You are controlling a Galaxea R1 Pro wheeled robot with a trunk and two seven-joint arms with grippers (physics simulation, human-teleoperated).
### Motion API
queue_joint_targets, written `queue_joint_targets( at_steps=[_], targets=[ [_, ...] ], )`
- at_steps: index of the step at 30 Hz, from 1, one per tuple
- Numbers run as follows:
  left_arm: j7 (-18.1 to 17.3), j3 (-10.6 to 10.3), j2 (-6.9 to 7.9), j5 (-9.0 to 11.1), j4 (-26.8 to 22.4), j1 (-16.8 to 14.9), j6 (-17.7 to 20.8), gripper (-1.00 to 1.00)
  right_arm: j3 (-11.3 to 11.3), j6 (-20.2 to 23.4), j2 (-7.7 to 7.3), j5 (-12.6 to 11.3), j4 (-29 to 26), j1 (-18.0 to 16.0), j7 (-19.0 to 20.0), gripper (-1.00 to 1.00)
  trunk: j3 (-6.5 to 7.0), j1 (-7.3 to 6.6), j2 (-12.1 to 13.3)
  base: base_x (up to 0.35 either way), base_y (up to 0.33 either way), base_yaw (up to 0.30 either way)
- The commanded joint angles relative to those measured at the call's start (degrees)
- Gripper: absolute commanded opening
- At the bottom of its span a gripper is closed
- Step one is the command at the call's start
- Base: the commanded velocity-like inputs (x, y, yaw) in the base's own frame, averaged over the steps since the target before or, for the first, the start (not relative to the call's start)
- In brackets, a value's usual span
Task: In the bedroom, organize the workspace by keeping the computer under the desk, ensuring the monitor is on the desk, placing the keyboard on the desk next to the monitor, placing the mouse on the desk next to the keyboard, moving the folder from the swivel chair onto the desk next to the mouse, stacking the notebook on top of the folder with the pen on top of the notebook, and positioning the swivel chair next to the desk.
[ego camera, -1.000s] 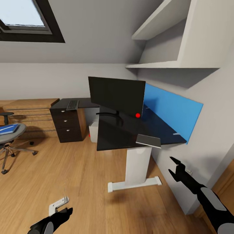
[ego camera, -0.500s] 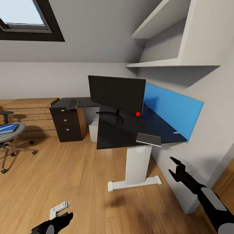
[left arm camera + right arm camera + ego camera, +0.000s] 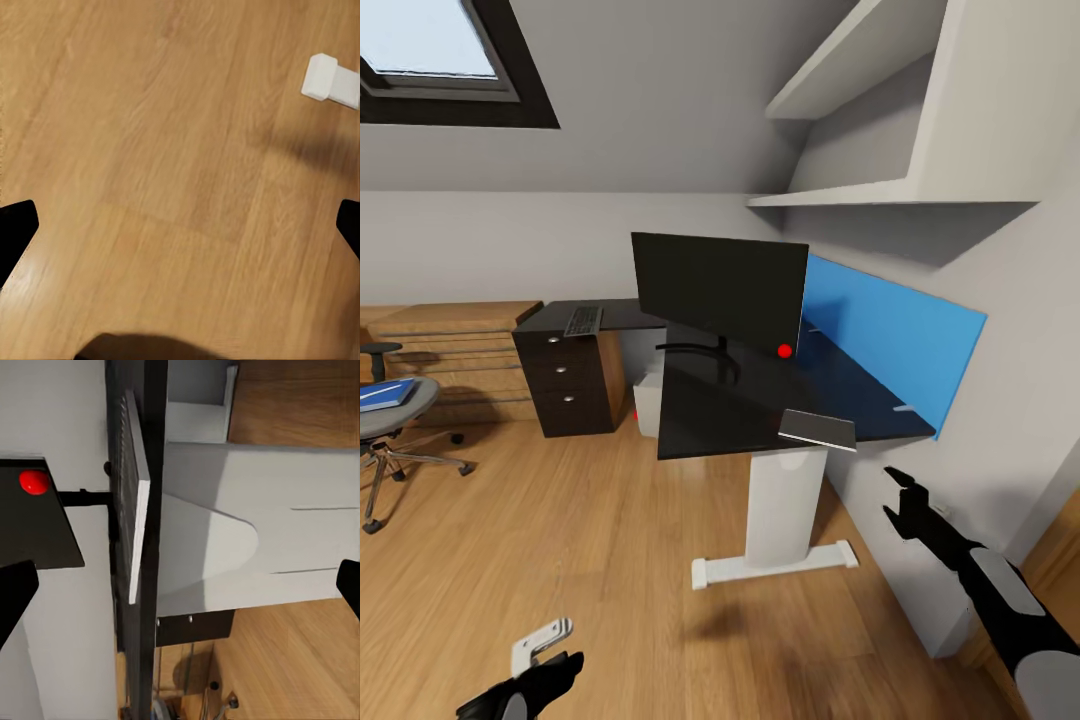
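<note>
The black-topped desk [image 3: 710,425] with a blue back panel stands against the right wall. The wide black monitor [image 3: 720,290] is upright on it. The slim notebook [image 3: 817,430] overhangs the desk's near corner and shows edge-on as the notebook [image 3: 135,510] in the right wrist view. A small red round thing [image 3: 785,351] lies by the monitor's lower corner. The grey computer [image 3: 648,402] sits under the desk. At far left, the swivel chair [image 3: 395,425] carries the blue folder [image 3: 385,395]. My right gripper [image 3: 900,495] hangs open below the notebook. My left gripper [image 3: 555,672] is open over the floor. The pen is out of view.
A dark three-drawer unit [image 3: 565,385] stands left of the desk with the keyboard on top. A light-wood chest [image 3: 455,345] lines the back wall. White shelves [image 3: 880,195] jut out above the desk. Its white pedestal foot [image 3: 775,570] rests on open wood floor.
My right gripper has risen a little toward the desk's near corner. My left gripper has sunk slightly. Nothing on the desk or chair has moved.
</note>
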Motion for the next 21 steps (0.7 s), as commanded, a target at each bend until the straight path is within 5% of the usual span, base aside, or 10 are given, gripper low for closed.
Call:
queue_joint_targets(
  at_steps=[1, 12, 21],
  targets=[
    [0.4, 0.08, -0.02, 0.62, -0.07, -0.03, -0.41, 1.0, -0.12, -1.09, 0.05, -0.29, 0.04, -0.65, -1.08, 1.0, -0.06, -0.01, -0.03, 0.0, 0.0, 0.0],
    [0.34, 0.1, 0.09, 0.55, -0.05, -0.03, -1.56, 1.0, 0.0, -4.62, 3.62, 0.01, 0.03, -1.65, -2.84, 1.0, -0.06, -0.01, -0.03, 0.048, 0.0, 0.0],
    [0.37, 0.1, 0.32, 0.53, 0.13, -0.03, -1.61, 1.0, -0.02, -4.93, 4.46, 0.16, 0.16, -1.7, -2.9, 1.0, -0.06, -0.01, -0.03, 0.153, 0.0, 0.0]
  ],
)
